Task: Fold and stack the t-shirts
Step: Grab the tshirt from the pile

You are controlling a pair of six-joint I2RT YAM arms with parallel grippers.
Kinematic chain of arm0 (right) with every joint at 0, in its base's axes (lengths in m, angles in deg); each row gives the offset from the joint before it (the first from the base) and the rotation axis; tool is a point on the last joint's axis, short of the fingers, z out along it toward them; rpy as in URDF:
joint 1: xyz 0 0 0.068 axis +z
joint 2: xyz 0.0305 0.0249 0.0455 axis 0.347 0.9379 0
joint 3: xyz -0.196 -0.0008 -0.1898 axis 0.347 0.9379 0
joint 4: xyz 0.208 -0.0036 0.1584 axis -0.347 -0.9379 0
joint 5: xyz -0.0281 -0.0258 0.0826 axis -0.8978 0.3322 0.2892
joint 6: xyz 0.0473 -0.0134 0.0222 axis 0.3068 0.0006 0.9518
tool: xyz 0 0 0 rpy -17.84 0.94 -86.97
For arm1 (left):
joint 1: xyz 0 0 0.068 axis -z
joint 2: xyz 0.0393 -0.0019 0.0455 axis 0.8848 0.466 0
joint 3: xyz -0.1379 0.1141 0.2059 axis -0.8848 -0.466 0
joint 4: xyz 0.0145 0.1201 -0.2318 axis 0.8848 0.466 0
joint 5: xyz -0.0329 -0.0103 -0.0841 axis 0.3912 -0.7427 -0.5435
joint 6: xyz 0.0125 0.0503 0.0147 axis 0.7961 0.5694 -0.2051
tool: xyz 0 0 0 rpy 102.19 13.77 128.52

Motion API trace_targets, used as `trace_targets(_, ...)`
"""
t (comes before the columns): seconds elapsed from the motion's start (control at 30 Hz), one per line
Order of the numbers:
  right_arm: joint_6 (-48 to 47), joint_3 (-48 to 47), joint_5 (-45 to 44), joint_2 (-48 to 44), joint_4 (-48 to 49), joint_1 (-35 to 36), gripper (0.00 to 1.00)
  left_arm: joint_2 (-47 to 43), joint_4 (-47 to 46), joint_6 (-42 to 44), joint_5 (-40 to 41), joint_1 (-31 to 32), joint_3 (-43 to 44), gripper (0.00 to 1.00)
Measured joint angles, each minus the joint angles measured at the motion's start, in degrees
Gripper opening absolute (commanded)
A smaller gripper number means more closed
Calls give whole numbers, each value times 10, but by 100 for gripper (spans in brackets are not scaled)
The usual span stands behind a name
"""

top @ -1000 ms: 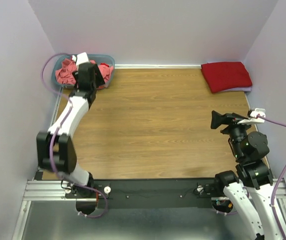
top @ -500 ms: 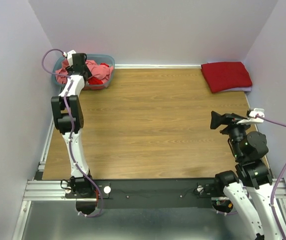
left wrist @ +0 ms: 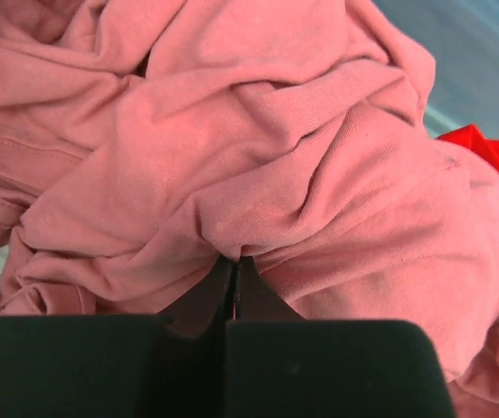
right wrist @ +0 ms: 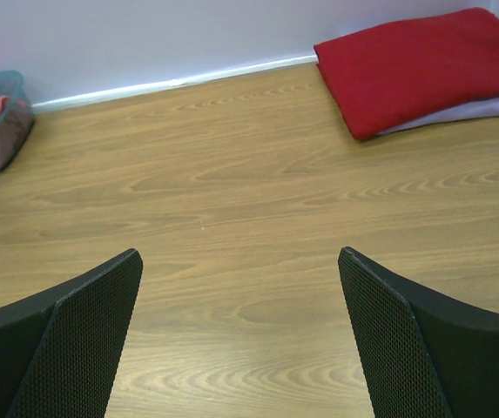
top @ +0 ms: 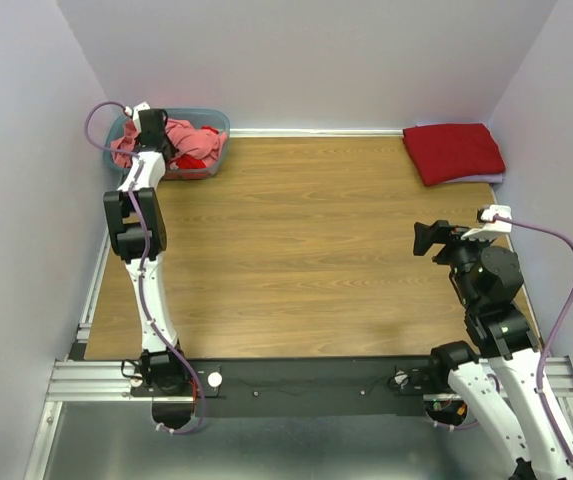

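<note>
**Left gripper pinches a pink tee in the tub; right gripper waits, spread open**

In the far left corner of the wooden worktop (top: 306, 250) sits a translucent blue-grey tub (top: 218, 124), heaped with crumpled t-shirts. The left arm stretches out into it. The left gripper (left wrist: 234, 261) is pressed together on a raised ridge of the salmon-pink t-shirt (left wrist: 258, 157), and the cloth bunches into a fold just where the fingers meet. Pinching a crease looks like the surest way to lift soft cotton off a pile. A scrap of bright red t-shirt (left wrist: 480, 152) peeks out beside the pink one, toward the tub wall.

The wide stretch of wood in the middle is probably where the shirt gets spread and folded.

On the right, the right gripper (right wrist: 240, 335) hangs above the wood with its fingers spread wide, holding nothing. It faces the open boards, seemingly ready to take a second corner. In the far right corner a dark red t-shirt (top: 454, 152) lies neatly folded on something pale, well apart from the tub. I take it for the start of the stack.
</note>
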Motion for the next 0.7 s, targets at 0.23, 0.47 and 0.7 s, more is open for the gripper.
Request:
trace_targets(0.23,-2,0,8,4,0,0,100,-9,-12,10,-23,-4,-8,0)
trace_targets(0.47,-2,0,13,2,0,0,100,-142,-3,-1,-33,1,-51,0)
trace_targets(0.7,-2,0,38,-8,0,0,100,-348,-39,4,-34,51,-50,0)
